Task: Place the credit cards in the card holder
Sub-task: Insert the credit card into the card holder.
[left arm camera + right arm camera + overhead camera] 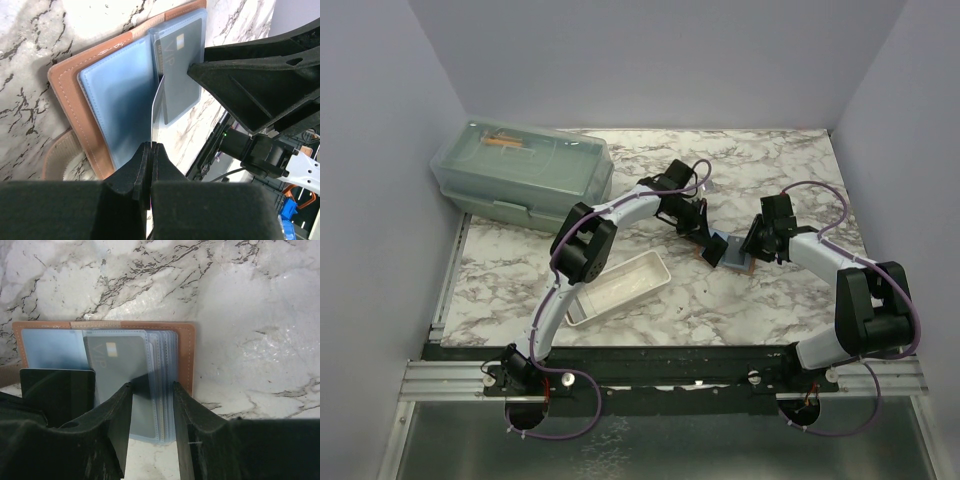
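The tan-brown card holder (pixel 737 262) lies open on the marble table, its clear blue-grey sleeves facing up (pixel 117 105). One grey credit card marked VIP (pixel 176 60) sits inside a sleeve; it also shows in the right wrist view (pixel 115 370). My left gripper (pixel 151 147) is shut on another credit card (pixel 155 107), held on edge with its far end at a sleeve near the holder's fold. That card looks dark in the right wrist view (pixel 57 390). My right gripper (pixel 152 390) is part shut, its fingers (pixel 120 410) pinching the stack of sleeves (pixel 162 365) on the holder's right half.
A long white tray (pixel 617 287) lies left of the holder, under the left arm. A green translucent lidded box (pixel 525 175) stands at the back left. Grey walls close in the table on three sides. Both grippers (pixel 700 238) (pixel 748 248) meet over the holder.
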Motion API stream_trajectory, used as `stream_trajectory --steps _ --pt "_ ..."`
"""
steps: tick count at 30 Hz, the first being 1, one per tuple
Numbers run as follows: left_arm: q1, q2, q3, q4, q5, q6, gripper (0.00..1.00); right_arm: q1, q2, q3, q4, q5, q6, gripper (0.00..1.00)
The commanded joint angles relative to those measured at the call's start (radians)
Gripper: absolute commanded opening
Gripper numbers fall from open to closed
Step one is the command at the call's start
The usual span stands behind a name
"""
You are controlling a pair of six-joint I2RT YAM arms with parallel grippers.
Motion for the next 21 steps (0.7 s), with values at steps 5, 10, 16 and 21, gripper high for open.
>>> stream_trajectory --steps 5,10,16,21 --pt "0.006 0.001 -0.003 -0.012 -0.001 0.022 0.0 -0.001 0.057 -0.015 -0.032 -0.01 -0.022 0.37" --pt "0.005 0.01 -0.004 -0.012 0.006 0.021 0.0 -0.001 0.06 -0.012 -0.034 -0.011 -0.024 0.37" --pt "0.003 0.037 0.013 -0.012 0.026 0.009 0.0 -0.001 0.064 -0.011 -0.034 -0.014 -0.026 0.37" --pt "0.001 0.055 0.031 -0.011 0.035 0.0 0.0 -0.001 0.069 -0.009 -0.034 -0.017 -0.029 0.37"
